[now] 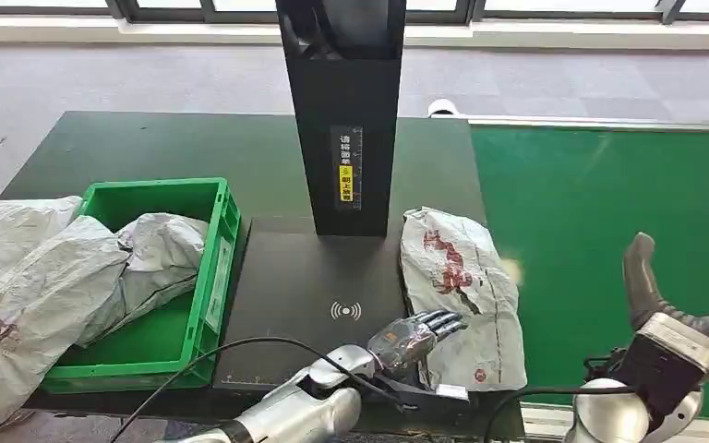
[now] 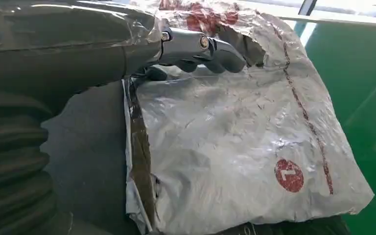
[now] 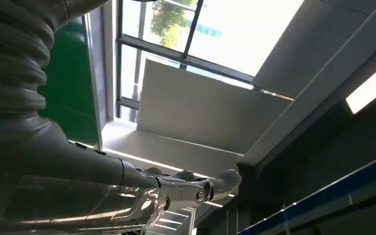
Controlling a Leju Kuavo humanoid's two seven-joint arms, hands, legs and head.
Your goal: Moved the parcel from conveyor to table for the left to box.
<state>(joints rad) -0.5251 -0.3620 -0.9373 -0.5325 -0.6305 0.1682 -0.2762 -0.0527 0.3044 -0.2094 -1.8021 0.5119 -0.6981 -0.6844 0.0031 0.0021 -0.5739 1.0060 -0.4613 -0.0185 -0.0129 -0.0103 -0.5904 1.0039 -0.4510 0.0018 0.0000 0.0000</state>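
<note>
**Parcel on table edge, left hand resting on it**

Parcel (image 1: pixel 462 291): soft grey plastic mailer, crinkled and glossy, flattened oblong shape, red print smeared along its top face and a round red sticker near one end. It lies on the dark table (image 1: pixel 148 148) at the right edge, beside the green conveyor belt (image 1: pixel 609 240), one end reaching the table's near edge.

Left hand (image 1: pixel 415 334): silver arm comes in low from the near edge, fingers extended flat and lying on the parcel's near-left portion. The left wrist view shows the fingers (image 2: pixel 200 49) laid across the wrinkled film; nothing is enclosed, so the hand is unclenched, touching rather than grasping.

Right hand (image 1: pixel 674 314): raised over the conveyor's near side, dark fingers spread apart and pointing up, holding nothing.

Green plastic crate (image 1: pixel 212 268), rigid, rectangular, sits at the table's left near corner, with more crumpled grey mailers (image 1: pixel 65 268) draped in and over it. A black upright post (image 1: pixel 346 120) stands mid-table.
</note>
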